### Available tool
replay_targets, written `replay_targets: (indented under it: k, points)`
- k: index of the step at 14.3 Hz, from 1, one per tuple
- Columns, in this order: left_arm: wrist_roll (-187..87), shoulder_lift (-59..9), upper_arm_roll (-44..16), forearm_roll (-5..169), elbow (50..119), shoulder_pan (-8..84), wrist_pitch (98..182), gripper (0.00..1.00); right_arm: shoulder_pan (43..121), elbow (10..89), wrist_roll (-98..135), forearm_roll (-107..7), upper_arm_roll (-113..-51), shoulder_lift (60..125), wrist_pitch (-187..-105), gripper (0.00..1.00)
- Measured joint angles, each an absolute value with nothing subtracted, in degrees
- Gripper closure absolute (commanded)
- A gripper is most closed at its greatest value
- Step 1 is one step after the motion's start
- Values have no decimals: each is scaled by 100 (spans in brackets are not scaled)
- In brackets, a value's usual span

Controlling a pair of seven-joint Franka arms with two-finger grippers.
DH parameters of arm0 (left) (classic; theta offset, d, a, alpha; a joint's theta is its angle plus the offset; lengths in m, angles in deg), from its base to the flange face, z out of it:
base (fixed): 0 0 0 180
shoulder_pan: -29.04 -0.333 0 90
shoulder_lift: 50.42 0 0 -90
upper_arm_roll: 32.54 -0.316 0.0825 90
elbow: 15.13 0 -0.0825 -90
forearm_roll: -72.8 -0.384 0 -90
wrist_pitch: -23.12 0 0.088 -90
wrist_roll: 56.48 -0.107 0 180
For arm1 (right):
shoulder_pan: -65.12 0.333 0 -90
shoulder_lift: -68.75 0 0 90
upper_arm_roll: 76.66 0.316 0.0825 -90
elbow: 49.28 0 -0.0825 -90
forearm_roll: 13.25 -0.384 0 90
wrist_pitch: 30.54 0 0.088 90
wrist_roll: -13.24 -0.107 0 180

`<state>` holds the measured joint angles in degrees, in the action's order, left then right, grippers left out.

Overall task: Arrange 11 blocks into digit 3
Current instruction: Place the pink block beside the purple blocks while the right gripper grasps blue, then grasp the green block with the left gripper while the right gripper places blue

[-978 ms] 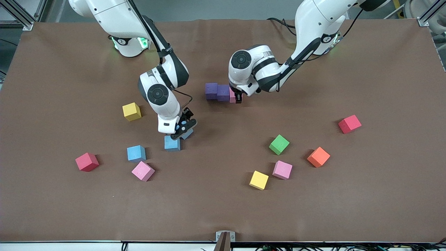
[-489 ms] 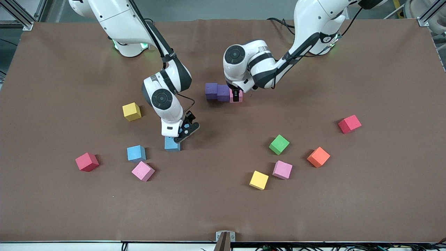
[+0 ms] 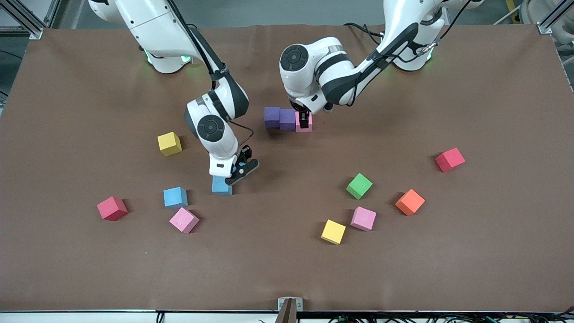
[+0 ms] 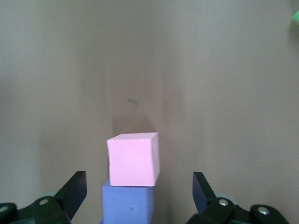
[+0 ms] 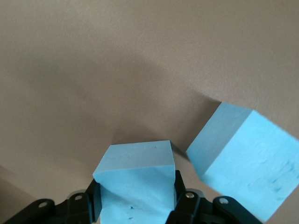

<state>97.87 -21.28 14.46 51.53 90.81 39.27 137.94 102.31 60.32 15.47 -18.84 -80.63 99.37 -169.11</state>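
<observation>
Two purple blocks [image 3: 280, 118] and a pink block [image 3: 306, 127] form a short row near the table's middle. My left gripper [image 3: 304, 119] hangs open just above the pink block [image 4: 133, 158], its fingers wide on either side and touching nothing; a purple block [image 4: 128, 203] shows beside it. My right gripper [image 3: 234, 172] is low at the table, shut on a blue block [image 5: 135, 168] that the hand mostly hides in the front view. A second blue block [image 3: 221, 185] [image 5: 243, 158] lies right beside it.
Loose blocks toward the right arm's end: yellow [image 3: 169, 143], blue [image 3: 175, 197], pink [image 3: 184, 220], red [image 3: 112, 208]. Toward the left arm's end: green [image 3: 359, 185], orange [image 3: 410, 202], pink [image 3: 363, 218], yellow [image 3: 333, 231], red [image 3: 450, 159].
My right gripper has closed on the blue block. My left gripper has let go of the pink block and risen a little above it.
</observation>
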Motion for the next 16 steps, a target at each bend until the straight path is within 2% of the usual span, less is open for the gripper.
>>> replay_targets:
  k: [6,13,16]
  points:
    - [7516,-2030,1348,5032,8276,3117,13309,0,10909,6020,-1018,-2020,-8006,9932,-16870,75]
    - [4511,-1728,488,4724,7914,3052,13242,1,11238,6123,-2116,-2429,-8008,9888,-16924,75]
    - [3470,-1446,343,4721,7666,3005,13246,2,11386,6234,-2395,-2450,-8008,9824,-16966,75]
